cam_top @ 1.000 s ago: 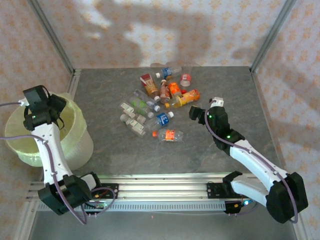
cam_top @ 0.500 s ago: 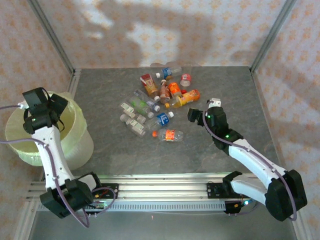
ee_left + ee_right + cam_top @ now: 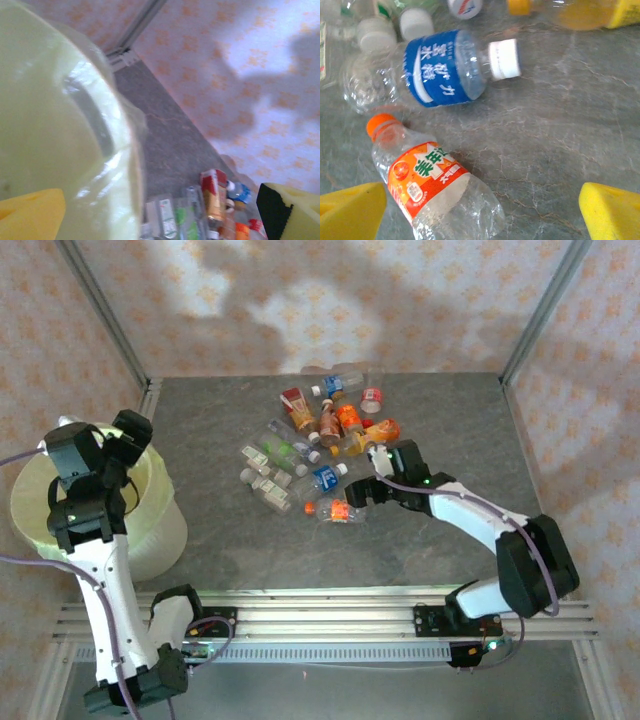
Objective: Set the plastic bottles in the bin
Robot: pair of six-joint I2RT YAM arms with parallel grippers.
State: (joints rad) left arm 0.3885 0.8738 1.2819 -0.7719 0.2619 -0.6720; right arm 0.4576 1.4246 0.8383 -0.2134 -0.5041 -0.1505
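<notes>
Flanking the orange-labelled bottle (image 3: 427, 182), right fingers (image 3: 350, 212) gape.

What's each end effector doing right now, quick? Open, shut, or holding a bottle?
Left end effector: open, holding nothing, by the bin.
Right end effector: open, holding nothing, over the orange-label bottle.

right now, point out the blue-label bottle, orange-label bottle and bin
blue-label bottle (image 3: 437, 70), right wrist view, on its label
orange-label bottle (image 3: 426, 176), right wrist view, on its label
bin (image 3: 152, 532), top view, front wall
</notes>
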